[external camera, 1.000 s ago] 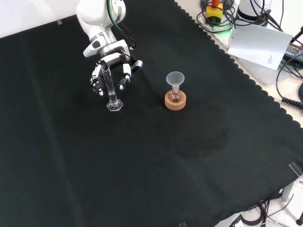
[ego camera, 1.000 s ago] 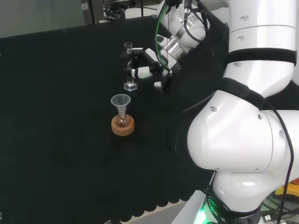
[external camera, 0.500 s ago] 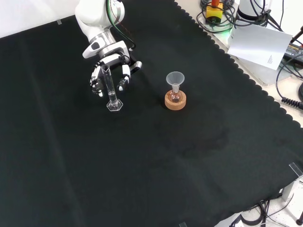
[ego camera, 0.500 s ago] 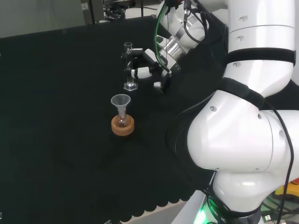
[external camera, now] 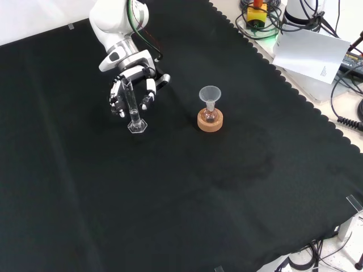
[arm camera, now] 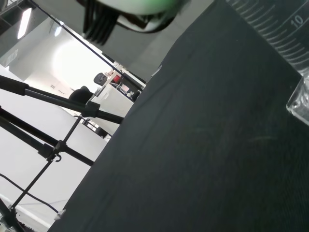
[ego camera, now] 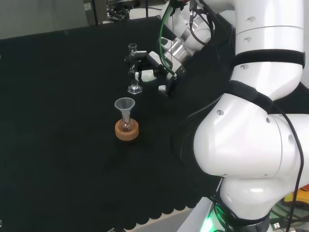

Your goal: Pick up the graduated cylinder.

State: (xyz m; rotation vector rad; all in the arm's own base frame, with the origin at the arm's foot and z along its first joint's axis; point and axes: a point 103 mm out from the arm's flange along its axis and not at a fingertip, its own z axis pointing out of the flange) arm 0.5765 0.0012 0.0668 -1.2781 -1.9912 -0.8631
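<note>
The graduated cylinder (external camera: pixel 132 105) is a thin clear tube on a hexagonal foot and stands upright on the black cloth. In the head view the graduated cylinder (ego camera: pixel 133 68) is left of the hand (ego camera: pixel 153 65). In the front view the hand (external camera: pixel 131 79) is just behind the tube, with fingers (external camera: pixel 117 101) hanging down on both sides of it. The fingers are relaxed and slightly bent, close to the glass, with no clear grip on it. The wrist view has the cylinder's graduated wall (arm camera: pixel 273 26) very near.
A clear funnel (external camera: pixel 210 93) sits in a small flask on a cork ring (external camera: pixel 210 119), to the right of the cylinder in the front view. White paper (external camera: pixel 312 51) and cables lie beyond the cloth's scalloped edge at the upper right.
In the head view the hand has crept a little left toward the cylinder and its fingers have drawn closer to the tube. The cylinder stands where it was.
</note>
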